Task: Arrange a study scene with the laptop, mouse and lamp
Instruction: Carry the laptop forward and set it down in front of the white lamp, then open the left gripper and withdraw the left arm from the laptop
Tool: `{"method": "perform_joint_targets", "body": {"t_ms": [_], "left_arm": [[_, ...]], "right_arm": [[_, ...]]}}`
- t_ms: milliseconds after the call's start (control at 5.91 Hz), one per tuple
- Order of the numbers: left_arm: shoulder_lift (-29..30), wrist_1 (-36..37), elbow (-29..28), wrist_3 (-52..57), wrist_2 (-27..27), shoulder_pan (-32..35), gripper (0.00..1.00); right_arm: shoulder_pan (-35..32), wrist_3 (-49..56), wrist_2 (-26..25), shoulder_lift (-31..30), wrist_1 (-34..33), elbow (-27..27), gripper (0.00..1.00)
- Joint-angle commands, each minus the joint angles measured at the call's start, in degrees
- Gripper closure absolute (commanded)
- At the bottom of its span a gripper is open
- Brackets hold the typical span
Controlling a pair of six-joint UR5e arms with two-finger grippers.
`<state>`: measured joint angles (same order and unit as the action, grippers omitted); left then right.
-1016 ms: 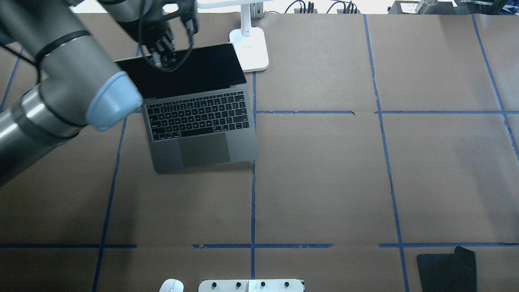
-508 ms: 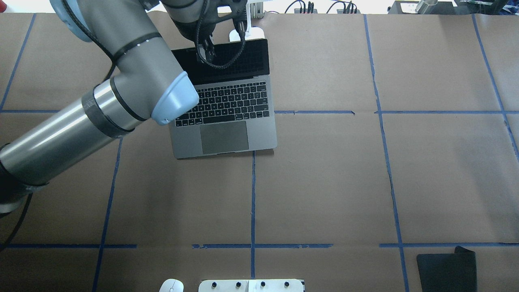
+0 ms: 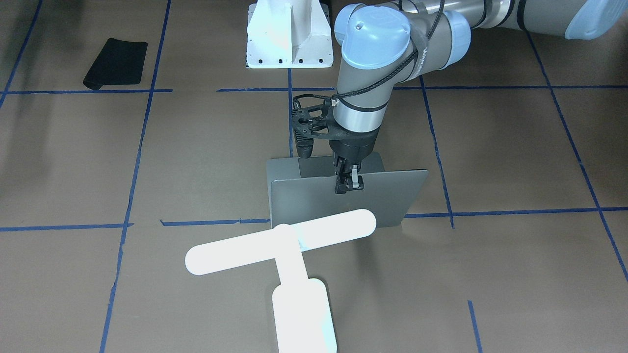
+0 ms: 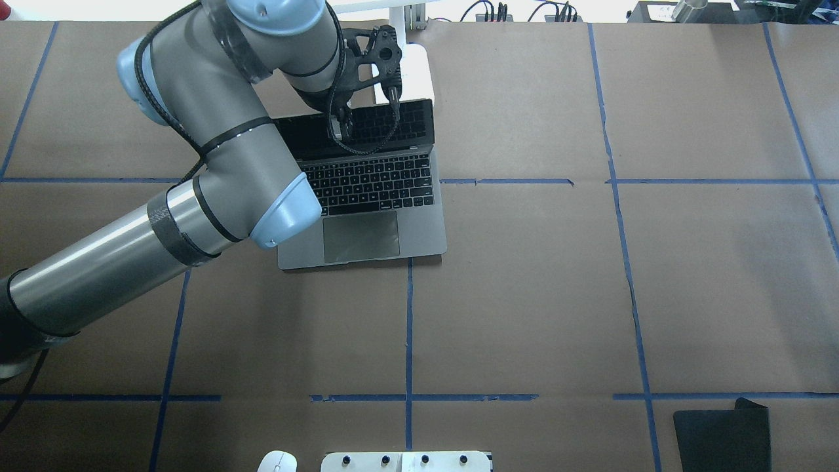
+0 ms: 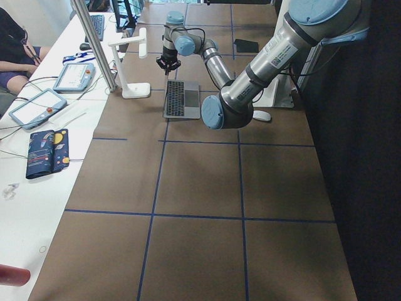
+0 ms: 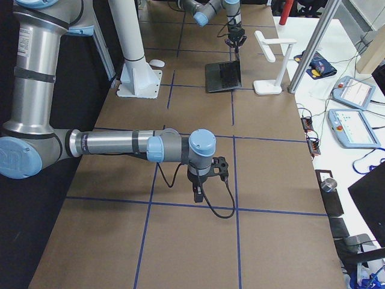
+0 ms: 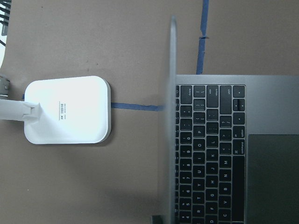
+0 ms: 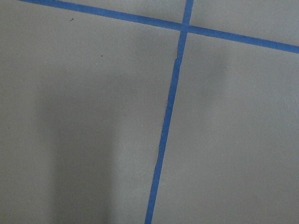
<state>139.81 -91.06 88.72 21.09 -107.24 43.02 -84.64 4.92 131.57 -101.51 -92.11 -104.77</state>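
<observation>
The laptop (image 4: 367, 226) stands open at the far centre-left, with its keyboard facing the robot. Its grey lid back (image 3: 387, 196) faces the front camera. My left gripper (image 3: 349, 185) is shut on the top edge of the lid, also seen from overhead (image 4: 342, 128). The white T-shaped lamp (image 3: 279, 242) stands just beyond the laptop, with its base (image 7: 67, 109) close behind the screen. The white mouse (image 4: 276, 462) lies at the near table edge by the robot base. My right gripper (image 6: 197, 192) hangs over bare table far to the right; I cannot tell whether it is open or shut.
A black mat (image 4: 721, 436) lies at the near right. A white finned bracket (image 4: 406, 462) sits at the near edge beside the mouse. Blue tape lines cross the brown table cover. Operator desks with tablets (image 6: 352, 126) lie beyond the far edge.
My left arm has carried the laptop to the right by its lid and turned it square to the table. The laptop now sits right in front of the lamp base.
</observation>
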Motion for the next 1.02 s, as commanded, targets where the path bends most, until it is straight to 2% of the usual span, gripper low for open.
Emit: {"method": "perform_joint_targets", "body": {"t_ms": [0,169,339,677,847], "left_arm": [[-0.6,-2.1,-0.2,-1.8,1.3,-0.7,0.84],[-0.3,-2.0,0.3,-1.7,1.3,-0.7,0.17],[-0.3,-1.8,0.7,-1.7,1.3,-0.7,0.01],[-1.1,0.5,5.6,-1.7,0.6,1.3,0.01],[-3.4,6.4,10.2,-1.8,-3.1,2.6,0.01]], "right_arm": [[0.0,0.0,0.0,0.0,0.0,-0.1,0.0],[0.0,0.0,0.0,0.0,0.0,-0.1,0.0],[0.0,0.0,0.0,0.0,0.0,-0.1,0.0],[0.0,0.0,0.0,0.0,0.0,0.0,0.0],[0.0,0.3,-0.1,0.0,0.0,0.0,0.0]]}}
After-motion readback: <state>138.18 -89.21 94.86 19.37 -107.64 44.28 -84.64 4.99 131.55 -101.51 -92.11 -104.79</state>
